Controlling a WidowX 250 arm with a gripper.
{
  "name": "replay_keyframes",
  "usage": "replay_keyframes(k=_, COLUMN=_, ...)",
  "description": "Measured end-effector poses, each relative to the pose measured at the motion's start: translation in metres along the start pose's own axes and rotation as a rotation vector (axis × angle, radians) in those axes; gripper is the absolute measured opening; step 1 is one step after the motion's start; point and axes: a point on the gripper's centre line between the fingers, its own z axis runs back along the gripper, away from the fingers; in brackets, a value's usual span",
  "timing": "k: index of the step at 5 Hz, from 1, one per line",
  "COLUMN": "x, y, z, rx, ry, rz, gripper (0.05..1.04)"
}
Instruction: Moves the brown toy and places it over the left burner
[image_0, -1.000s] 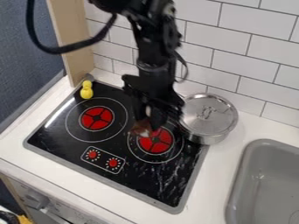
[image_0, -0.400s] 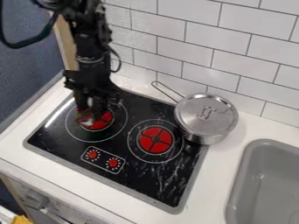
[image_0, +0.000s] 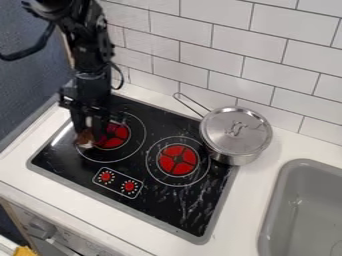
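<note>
Where the brown toy (image_0: 85, 141) lies: just under the gripper (image_0: 89, 131)

While the dials (image_0: 129, 186) near the bench's (image_0: 40, 185) front edge give no legible words, the toy, its long axis unclear, sits left of the left burner's (image_0: 119, 133) centre; a slight rightward shift seems needed. Whether the gripper grips it, I cannot tell.

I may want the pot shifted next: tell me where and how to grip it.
Take the pot by its long handle, probably best around the middle, coming down from above and closing across its two thin rods. The handle juts well clear of the round body, toward the tiled wall. Pulling the knob would likely lift just the lid.
</note>
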Motion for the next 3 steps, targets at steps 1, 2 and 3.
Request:
replay_keyframes(k=1, x=0.0025, y=0.0032, z=0.0019, rx=0.002, ry=0.004, rz=0.016, gripper=0.419)
replay_keyframes(k=2, x=0.0025, y=0.0026, z=-0.0021, rx=-0.002, ry=0.022, rz=0.036, gripper=0.731)
replay_keyframes(k=3, x=0.0036, y=0.0029, z=-0.0004, rx=-0.001, ry=0.026, rz=0.037, gripper=0.989)
